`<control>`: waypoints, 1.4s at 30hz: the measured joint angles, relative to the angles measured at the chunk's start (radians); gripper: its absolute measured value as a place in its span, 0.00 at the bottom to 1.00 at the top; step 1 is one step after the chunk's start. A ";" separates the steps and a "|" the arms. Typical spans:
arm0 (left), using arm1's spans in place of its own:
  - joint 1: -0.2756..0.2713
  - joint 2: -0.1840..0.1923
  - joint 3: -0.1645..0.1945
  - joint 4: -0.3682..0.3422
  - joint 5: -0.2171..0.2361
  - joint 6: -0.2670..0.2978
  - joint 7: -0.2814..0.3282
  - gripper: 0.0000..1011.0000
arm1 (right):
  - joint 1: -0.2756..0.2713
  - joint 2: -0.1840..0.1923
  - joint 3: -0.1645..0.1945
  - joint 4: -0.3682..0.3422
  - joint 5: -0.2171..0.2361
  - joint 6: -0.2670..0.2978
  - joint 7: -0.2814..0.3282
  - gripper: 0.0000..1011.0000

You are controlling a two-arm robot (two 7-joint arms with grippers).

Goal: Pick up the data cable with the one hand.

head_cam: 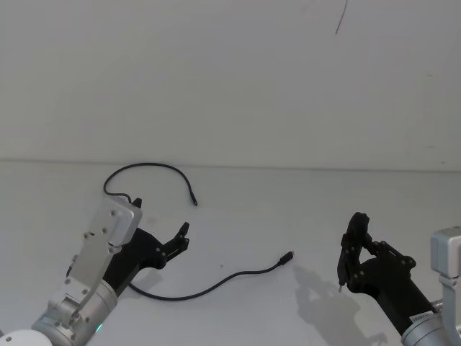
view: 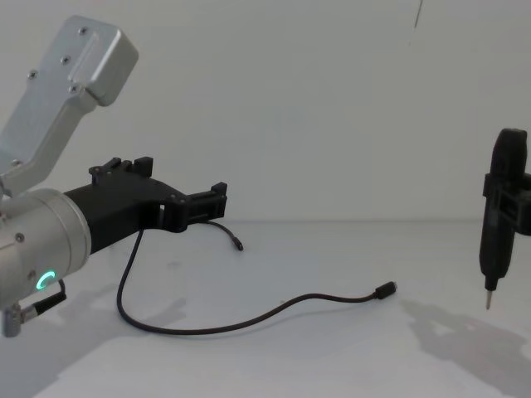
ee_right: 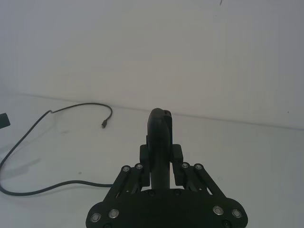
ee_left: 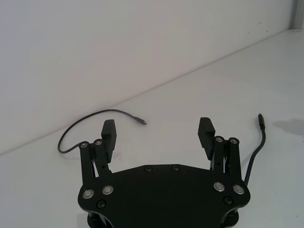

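— While the scene is being looked over, what is being shown of the surface and the room?

— A plain white table (head_cam: 302,202) is being shown, backed by a bare pale wall (head_cam: 230,79). A thin dark line (head_cam: 341,18) is being seen high on that wall.

— And how is the left gripper (head_cam: 162,218) being held?

— Black and angular, on a silver arm (view: 41,240) with a green ring (view: 46,280) glowing, it is being held over the left part of the table. Its fingers (ee_left: 108,130) are being spread wide apart, and nothing is being gripped between them. In the chest view it is being carried clear of the tabletop.

— Where is the data cable (head_cam: 248,272) being seen?

— It is lying loose on the table. One end is being curled in an arc behind the left gripper. The middle stretch is being hidden under that gripper in the head view. The other end is being trailed toward the centre, its plug (head_cam: 288,256) lying between the two grippers.

— What of the other arm?

— The right gripper (head_cam: 351,249) is being held at the right, well apart from the cable. Its fingers are being held closed around a black pen-like tool, and the tool's pointed tip is being aimed down above the table.
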 joint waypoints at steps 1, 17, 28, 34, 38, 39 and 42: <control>0.000 0.000 0.000 0.000 0.000 0.000 0.000 0.99 | 0.000 0.000 0.000 0.000 0.000 0.000 0.000 0.27; 0.000 0.000 0.000 0.000 -0.001 0.000 0.000 0.99 | 0.000 0.000 0.000 0.000 0.000 0.000 0.000 0.27; -0.004 -0.002 0.001 0.004 -0.001 -0.001 -0.006 0.99 | 0.000 0.000 0.000 0.000 0.000 0.000 0.000 0.27; -0.033 -0.018 0.017 0.036 -0.007 0.003 -0.042 0.99 | 0.000 0.000 0.000 0.000 0.000 0.000 0.000 0.27; -0.063 -0.035 0.033 0.072 -0.013 0.007 -0.075 0.99 | 0.000 0.000 0.000 0.000 0.000 0.000 0.000 0.27; -0.070 -0.039 0.037 0.081 -0.014 0.008 -0.083 0.99 | 0.000 0.000 0.000 0.000 0.000 0.000 0.000 0.27; -0.101 -0.056 0.052 0.122 -0.019 0.012 -0.118 0.99 | 0.000 0.000 0.000 0.000 0.000 0.000 0.000 0.27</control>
